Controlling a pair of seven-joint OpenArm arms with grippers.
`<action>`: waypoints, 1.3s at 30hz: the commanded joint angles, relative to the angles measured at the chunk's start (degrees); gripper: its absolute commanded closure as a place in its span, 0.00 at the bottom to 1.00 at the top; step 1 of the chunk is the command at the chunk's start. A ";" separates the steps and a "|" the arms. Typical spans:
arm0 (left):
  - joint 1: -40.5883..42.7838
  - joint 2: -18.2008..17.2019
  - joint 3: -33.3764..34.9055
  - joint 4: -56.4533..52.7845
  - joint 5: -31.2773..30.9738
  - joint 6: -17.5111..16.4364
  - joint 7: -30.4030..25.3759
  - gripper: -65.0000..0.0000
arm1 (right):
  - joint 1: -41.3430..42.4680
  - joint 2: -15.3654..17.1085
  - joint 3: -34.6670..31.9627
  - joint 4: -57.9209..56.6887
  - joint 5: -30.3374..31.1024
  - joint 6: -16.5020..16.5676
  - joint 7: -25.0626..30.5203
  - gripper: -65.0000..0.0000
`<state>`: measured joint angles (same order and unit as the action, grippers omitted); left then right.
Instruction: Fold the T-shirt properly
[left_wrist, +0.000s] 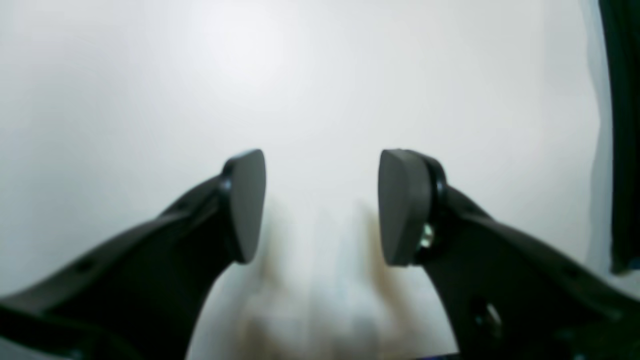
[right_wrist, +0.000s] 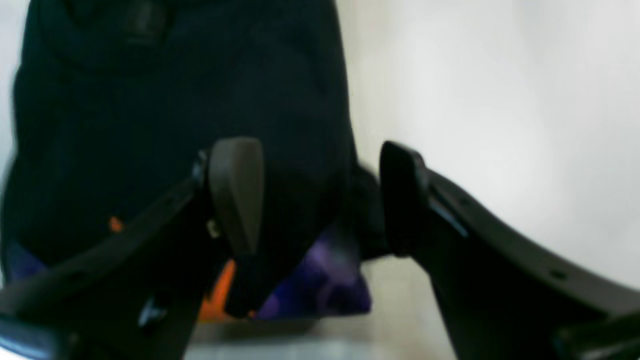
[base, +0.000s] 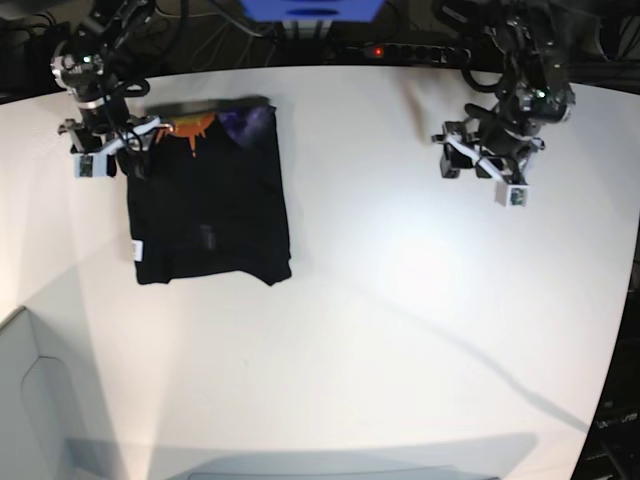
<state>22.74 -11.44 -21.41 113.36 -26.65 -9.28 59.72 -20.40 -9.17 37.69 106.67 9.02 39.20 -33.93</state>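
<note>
In the base view the T-shirt (base: 210, 200) lies folded in the upper left of the white table (base: 400, 300), its white tag (base: 136, 250) at the left edge. My right gripper (right_wrist: 320, 195) hangs released over its far corner; only that wrist view shows the purple and orange print up close. My left gripper (left_wrist: 320, 205), spread and empty, sees bare table.

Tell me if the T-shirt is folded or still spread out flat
Folded. In the base view the T-shirt lies as a compact rectangle with no sleeves sticking out, the print showing only along its far edge.
</note>
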 joint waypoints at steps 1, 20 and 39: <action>0.42 -0.56 -0.88 1.06 -1.26 0.09 -0.95 0.48 | -0.74 0.17 0.15 -0.34 0.70 0.80 1.10 0.43; 11.24 -0.56 -16.79 1.14 -12.95 -0.26 -1.13 0.48 | -4.78 2.18 3.32 -1.84 7.47 0.80 11.38 0.42; 26.62 -0.47 -36.57 1.14 -21.48 -0.26 -1.04 1.00 | -20.70 3.15 5.96 6.16 7.56 0.80 11.38 0.79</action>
<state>48.62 -11.40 -57.39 113.60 -47.81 -9.34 59.35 -40.25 -6.48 43.22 111.77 15.59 39.24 -23.88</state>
